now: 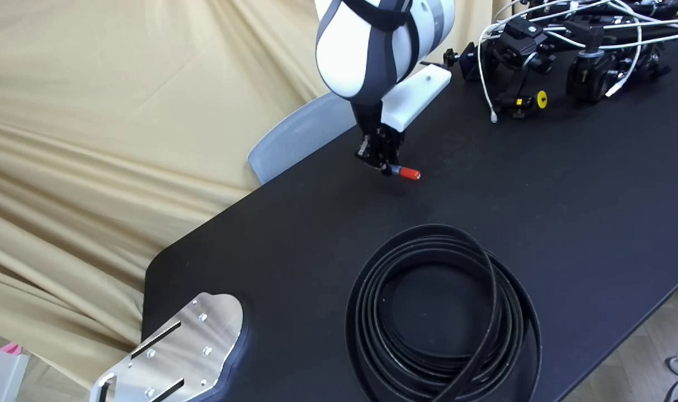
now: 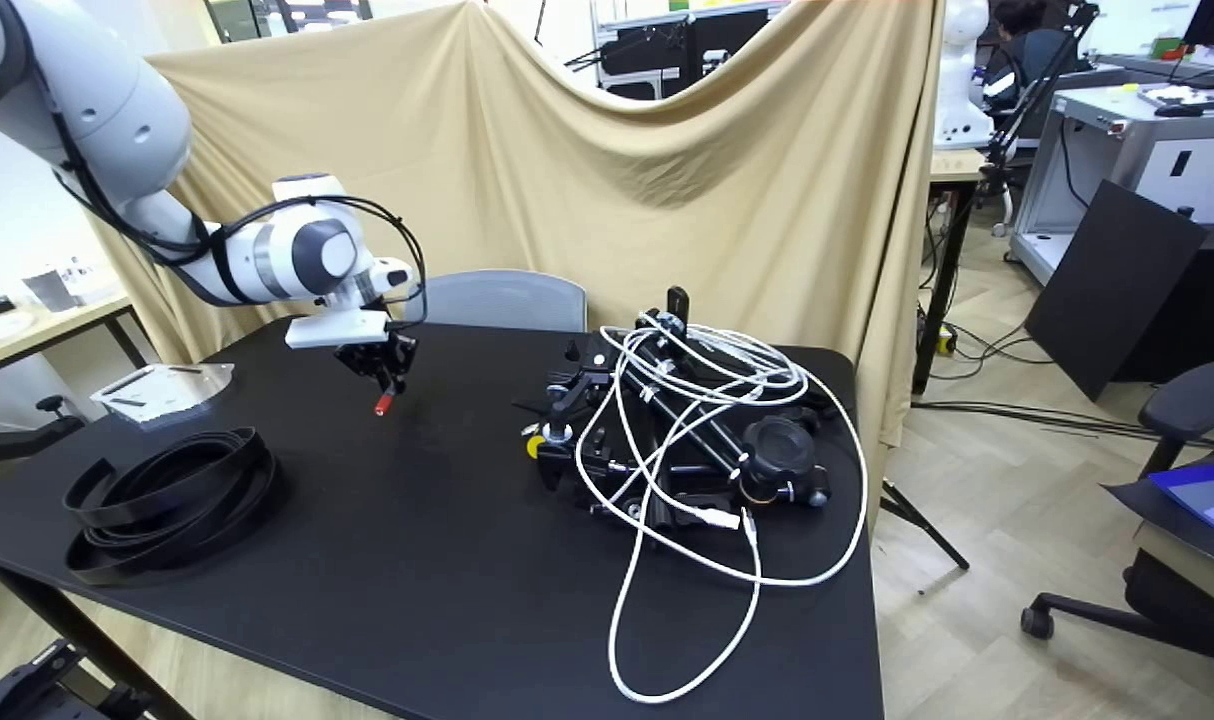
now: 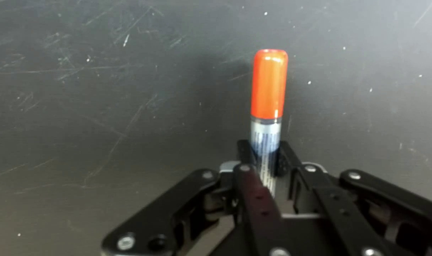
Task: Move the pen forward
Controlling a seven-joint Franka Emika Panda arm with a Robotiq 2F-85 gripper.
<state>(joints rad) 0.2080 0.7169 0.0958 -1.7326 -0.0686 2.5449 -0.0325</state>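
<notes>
While a metal plate point(image 1: 177, 355) lies lower left in an exterior view, fingers point(image 3: 290, 156) at upper centre pinch the pen point(image 1: 404, 171) by its barrel point(image 3: 265, 140), red cap point(image 1: 410, 173) rightward; black coil point(image 1: 367, 312) below on dark surface point(image 1: 294, 240), black hardware point(image 1: 593, 72) upper right

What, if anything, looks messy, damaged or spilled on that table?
The white cabling looks messy: it lies tangled over the black equipment and trails in loops onto the black tabletop, which shows pale scratches in the wrist view. I see nothing spilled.

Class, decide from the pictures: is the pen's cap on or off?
On: in the wrist view, the red cap covers the visible end of the pen.
</notes>
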